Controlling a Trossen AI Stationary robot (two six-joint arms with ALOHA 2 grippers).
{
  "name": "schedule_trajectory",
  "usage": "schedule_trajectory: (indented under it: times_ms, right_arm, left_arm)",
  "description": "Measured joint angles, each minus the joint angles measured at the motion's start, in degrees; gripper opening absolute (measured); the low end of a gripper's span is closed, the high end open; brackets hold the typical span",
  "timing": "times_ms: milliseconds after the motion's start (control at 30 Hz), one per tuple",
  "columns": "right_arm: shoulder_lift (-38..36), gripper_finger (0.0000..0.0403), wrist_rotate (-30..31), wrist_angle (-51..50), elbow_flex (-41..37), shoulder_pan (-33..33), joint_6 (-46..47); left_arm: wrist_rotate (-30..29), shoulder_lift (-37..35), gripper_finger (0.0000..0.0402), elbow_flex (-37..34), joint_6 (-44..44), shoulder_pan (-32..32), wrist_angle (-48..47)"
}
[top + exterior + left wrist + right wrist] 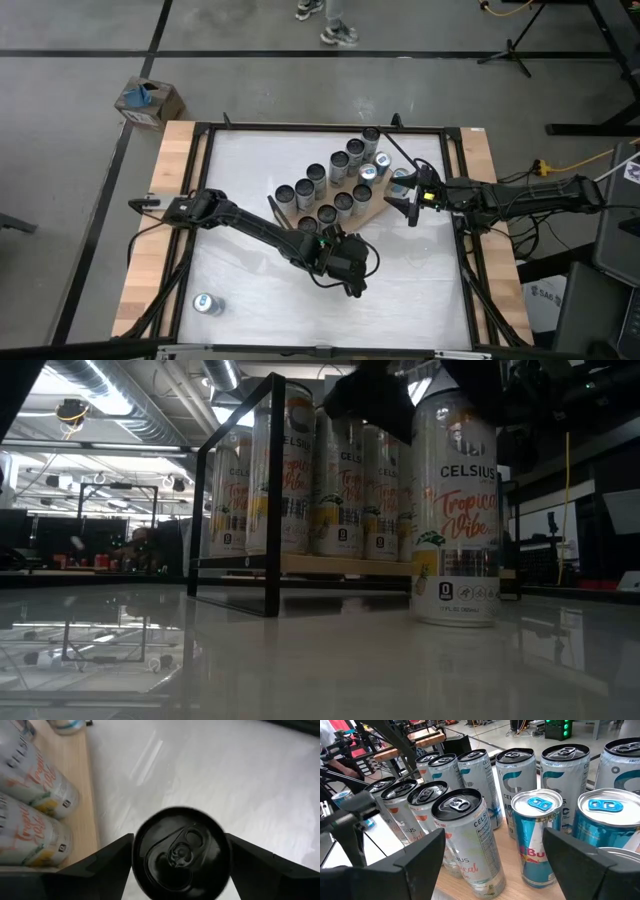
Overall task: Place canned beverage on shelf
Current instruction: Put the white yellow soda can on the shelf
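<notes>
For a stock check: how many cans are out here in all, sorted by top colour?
Dark-topped cans: 11, counting one at the left gripper
Blue-topped cans: 4, counting one loose on the table
Total: 15

The shelf (372, 212) is a flat light-brown wooden board lying at a slant on the counter, crowded with upright cans. One tall silver can (181, 853) with a dark top stands upright on the counter just beside the shelf's edge, between the fingers of the left gripper (180, 857). Another can (206, 304) lies alone near the counter's front left corner, well apart from the shelf.
</notes>
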Motion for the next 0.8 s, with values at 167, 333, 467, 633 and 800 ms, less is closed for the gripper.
schedule_trajectory:
  times_ms: [167,333,467,633,800]
  right_arm:
    - [0.00,0.0324,0.00,-0.01,0.02,0.00,0.00]
    - [0.00,0.0324,-1.45,0.03,0.02,-0.02,0.00]
    - [-0.01,0.0324,-3.63,0.05,0.02,0.00,0.02]
    - [0.00,0.0324,-4.98,0.08,0.02,0.02,0.00]
    - [-0.02,0.0324,-5.62,0.26,0.02,0.02,0.00]
  left_arm:
    - [-0.50,-1.26,0.0289,0.00,0.01,0.14,0.24]
    - [-0.31,-1.80,0.0289,0.00,0.03,0.21,0.25]
    - [-0.19,-2.38,0.0289,0.00,0.06,0.29,0.16]
    - [-0.30,-4.80,0.0289,0.00,2.80,0.43,-0.34]
    - [-0.04,-8.08,0.0289,0.00,6.00,0.79,-0.44]
